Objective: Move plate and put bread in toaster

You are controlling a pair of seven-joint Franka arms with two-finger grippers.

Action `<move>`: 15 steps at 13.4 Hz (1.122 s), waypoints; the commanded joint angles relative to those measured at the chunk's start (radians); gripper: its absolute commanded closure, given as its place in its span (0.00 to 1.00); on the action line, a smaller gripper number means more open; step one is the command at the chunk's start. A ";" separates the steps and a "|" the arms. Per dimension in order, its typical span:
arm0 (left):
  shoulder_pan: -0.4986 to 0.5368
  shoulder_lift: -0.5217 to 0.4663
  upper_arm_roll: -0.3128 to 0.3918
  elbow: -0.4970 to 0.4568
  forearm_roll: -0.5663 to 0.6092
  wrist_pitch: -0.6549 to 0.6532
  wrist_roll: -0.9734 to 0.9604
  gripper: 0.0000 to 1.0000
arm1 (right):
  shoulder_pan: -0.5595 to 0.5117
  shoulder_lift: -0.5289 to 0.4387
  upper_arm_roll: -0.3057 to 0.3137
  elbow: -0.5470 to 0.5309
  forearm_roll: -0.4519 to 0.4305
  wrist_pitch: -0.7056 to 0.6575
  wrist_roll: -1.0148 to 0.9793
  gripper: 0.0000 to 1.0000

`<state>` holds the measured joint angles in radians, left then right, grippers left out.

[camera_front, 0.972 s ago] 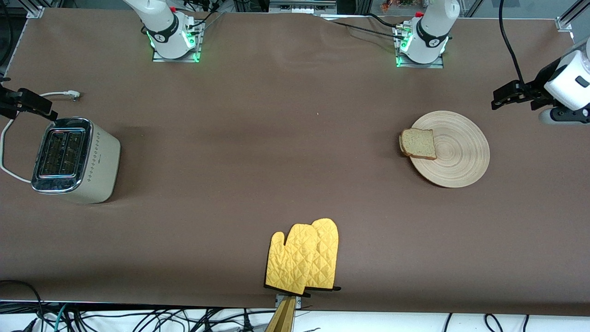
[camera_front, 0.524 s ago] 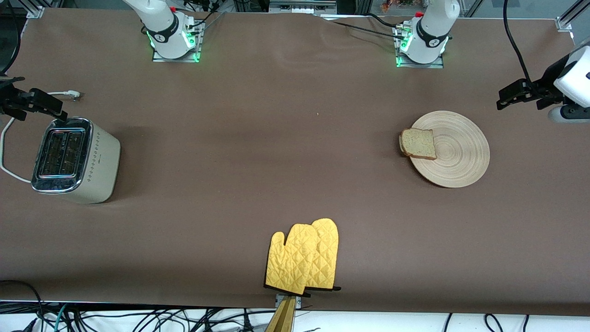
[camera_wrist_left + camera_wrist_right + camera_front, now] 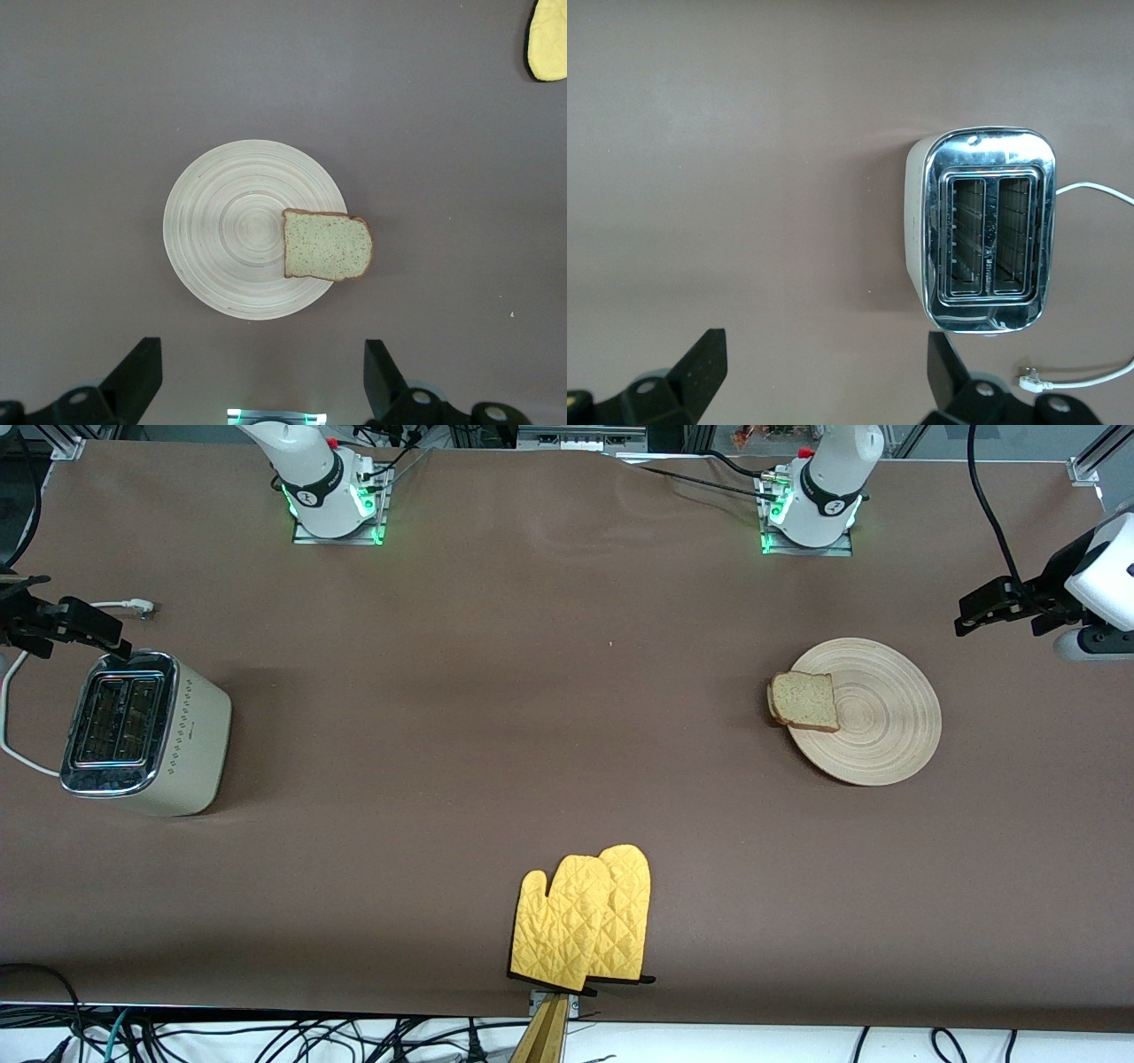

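The pale wooden plate (image 3: 886, 735) lies toward the left arm's end of the table. The bread (image 3: 803, 701) lies flat on its rim, overhanging toward the table's middle. Both show in the left wrist view, the plate (image 3: 213, 230) and the bread (image 3: 326, 245). My left gripper (image 3: 974, 611) hangs open and empty in the air over the table beside the plate; it also shows in its wrist view (image 3: 259, 367). The cream toaster (image 3: 142, 731) stands at the right arm's end, slots empty (image 3: 988, 230). My right gripper (image 3: 75, 638) (image 3: 822, 363) is open and empty, up over the table beside the toaster.
A pair of yellow oven mitts (image 3: 580, 921) lies at the table's edge nearest the front camera, midway along it. The toaster's white cord (image 3: 18, 757) and plug (image 3: 137, 607) lie on the table by the toaster.
A second ago my right gripper shifted slightly toward the table's middle and my left gripper slightly toward its end of the table. Both have held still since. The plate, bread and toaster have not moved.
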<state>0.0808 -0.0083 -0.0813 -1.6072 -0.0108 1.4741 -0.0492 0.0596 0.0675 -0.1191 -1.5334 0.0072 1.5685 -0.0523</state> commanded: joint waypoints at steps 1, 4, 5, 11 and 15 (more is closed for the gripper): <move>0.007 0.001 -0.009 0.018 0.011 -0.009 -0.006 0.00 | 0.003 0.000 -0.002 -0.001 0.008 0.001 -0.007 0.00; 0.008 0.002 -0.008 0.018 0.011 -0.001 -0.006 0.00 | 0.012 -0.002 0.001 -0.001 0.008 -0.007 -0.007 0.00; 0.008 0.002 -0.006 0.018 0.011 -0.001 -0.006 0.00 | 0.016 -0.005 -0.001 0.001 0.008 -0.007 -0.009 0.00; 0.008 0.002 -0.008 0.020 0.011 0.000 -0.006 0.00 | 0.016 0.008 -0.002 0.003 0.010 0.010 -0.001 0.00; 0.008 0.002 -0.008 0.018 0.011 0.003 -0.006 0.00 | 0.032 0.005 -0.001 0.001 0.024 0.019 0.003 0.00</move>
<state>0.0809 -0.0083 -0.0813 -1.6070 -0.0108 1.4782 -0.0493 0.0769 0.0794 -0.1183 -1.5333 0.0175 1.5848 -0.0521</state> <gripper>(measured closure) 0.000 0.000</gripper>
